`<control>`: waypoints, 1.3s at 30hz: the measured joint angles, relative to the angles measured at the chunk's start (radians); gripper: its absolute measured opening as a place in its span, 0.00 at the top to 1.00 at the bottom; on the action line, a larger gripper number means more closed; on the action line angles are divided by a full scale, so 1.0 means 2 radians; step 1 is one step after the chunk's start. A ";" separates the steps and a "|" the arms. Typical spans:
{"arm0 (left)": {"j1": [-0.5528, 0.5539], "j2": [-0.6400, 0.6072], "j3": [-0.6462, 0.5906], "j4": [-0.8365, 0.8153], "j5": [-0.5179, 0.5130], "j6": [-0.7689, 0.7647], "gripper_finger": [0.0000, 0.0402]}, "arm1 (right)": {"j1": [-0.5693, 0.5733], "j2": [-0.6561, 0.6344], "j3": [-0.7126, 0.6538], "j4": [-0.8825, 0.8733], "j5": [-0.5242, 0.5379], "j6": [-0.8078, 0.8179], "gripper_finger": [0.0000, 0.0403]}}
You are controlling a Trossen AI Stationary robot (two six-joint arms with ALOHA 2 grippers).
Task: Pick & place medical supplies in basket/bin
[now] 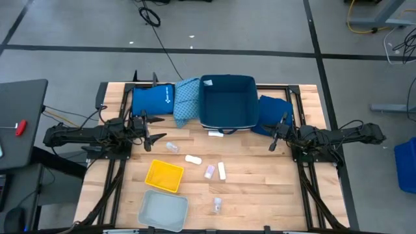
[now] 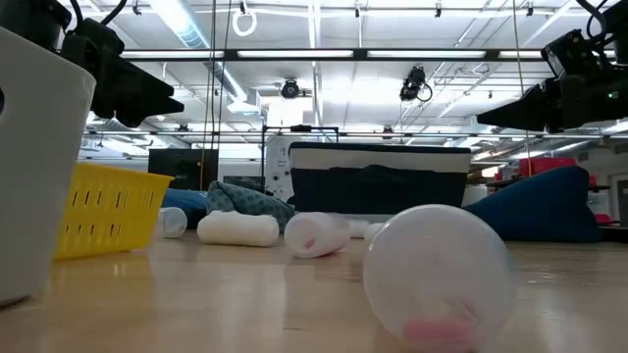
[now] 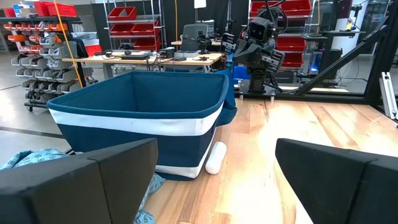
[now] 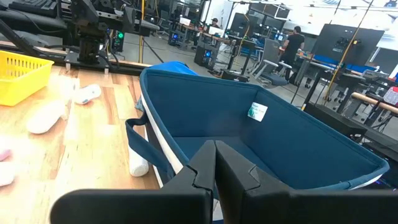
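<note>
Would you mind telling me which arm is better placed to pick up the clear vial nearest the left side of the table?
Left. Its gripper hangs open just beside that vial; the right gripper, jaws shut, waits across the table by the blue bin.

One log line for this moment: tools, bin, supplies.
left tool: open, empty | right tool: shut, empty | blue bin: empty | white tubes and vials: on table
</note>
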 joint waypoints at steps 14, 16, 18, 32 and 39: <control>0.000 0.000 0.000 0.000 0.000 0.000 0.18 | 0.000 0.000 0.000 0.013 0.000 0.058 0.96; 0.000 0.000 0.000 0.001 0.000 0.000 0.18 | 0.000 0.000 0.000 0.020 0.000 0.061 0.96; 0.000 0.000 0.000 0.009 0.000 0.000 0.18 | 0.000 0.000 0.000 0.025 0.000 0.075 0.96; 0.000 0.000 0.000 0.011 0.000 -0.053 0.18 | 0.000 0.000 0.000 0.054 0.000 0.141 0.96; 0.000 0.001 0.000 0.026 0.000 -0.088 0.18 | 0.000 0.000 0.000 0.052 0.000 0.135 0.96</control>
